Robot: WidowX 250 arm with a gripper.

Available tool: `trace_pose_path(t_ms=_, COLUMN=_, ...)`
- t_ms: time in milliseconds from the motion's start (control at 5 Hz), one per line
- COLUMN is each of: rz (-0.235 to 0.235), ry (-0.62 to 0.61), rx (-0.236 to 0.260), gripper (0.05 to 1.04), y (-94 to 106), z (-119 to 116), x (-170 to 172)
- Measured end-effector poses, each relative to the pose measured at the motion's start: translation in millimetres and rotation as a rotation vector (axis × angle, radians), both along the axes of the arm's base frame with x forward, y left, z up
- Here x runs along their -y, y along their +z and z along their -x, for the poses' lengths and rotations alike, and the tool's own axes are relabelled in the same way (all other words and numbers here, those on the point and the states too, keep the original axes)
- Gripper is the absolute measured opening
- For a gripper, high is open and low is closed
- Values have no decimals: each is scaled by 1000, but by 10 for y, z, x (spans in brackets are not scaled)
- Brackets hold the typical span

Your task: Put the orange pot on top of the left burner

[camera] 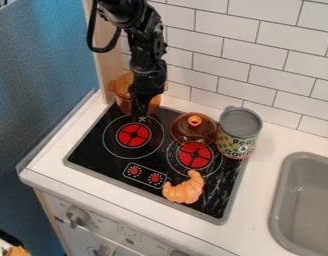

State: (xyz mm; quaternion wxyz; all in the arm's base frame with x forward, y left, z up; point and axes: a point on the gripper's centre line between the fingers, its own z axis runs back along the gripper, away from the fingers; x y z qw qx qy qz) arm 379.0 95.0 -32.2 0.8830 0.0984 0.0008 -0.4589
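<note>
Orange pot (122, 93): could tip if tool (140, 116) pushes it sideways.
Tool: spread or pinching, I cannot tell.

Front access to the left burner (133, 135) is being allowed; the right burner (195, 156) is being crowded by lid (185, 132), can (238, 134) and croissant (184, 191).

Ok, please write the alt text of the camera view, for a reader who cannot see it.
Black robot arm over a toy stove, its claw by an orange pot behind the left burner; lid, can and croissant to the right.
</note>
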Motion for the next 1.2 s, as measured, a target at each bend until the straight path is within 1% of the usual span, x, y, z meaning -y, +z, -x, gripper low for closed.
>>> trace_pose_path(t_ms=200, rz=2, ry=10, rx=-34, gripper=89, y=-161, z=-39, x=-63)
trace_pose_path(t_ms=400, rz=1, ry=27, rx=-39, gripper=89, y=-165, z=-52, x=-102)
trace_pose_path(t_ms=600, rz=7, ry=62, rx=-64, gripper=112, y=-230, z=-11, x=-114)
trace_pose_path(t_ms=800, rz=10, ry=83, rx=-70, gripper=295, y=-231, z=3, x=-111)
trace_pose_path(t_ms=1000, rz=13, ry=92, rx=-74, gripper=587, y=-257, z=35, x=-101)
trace_pose_path(t_ms=1200, rz=14, ry=94, rx=-56, gripper=883, y=-179, z=39, x=-94)
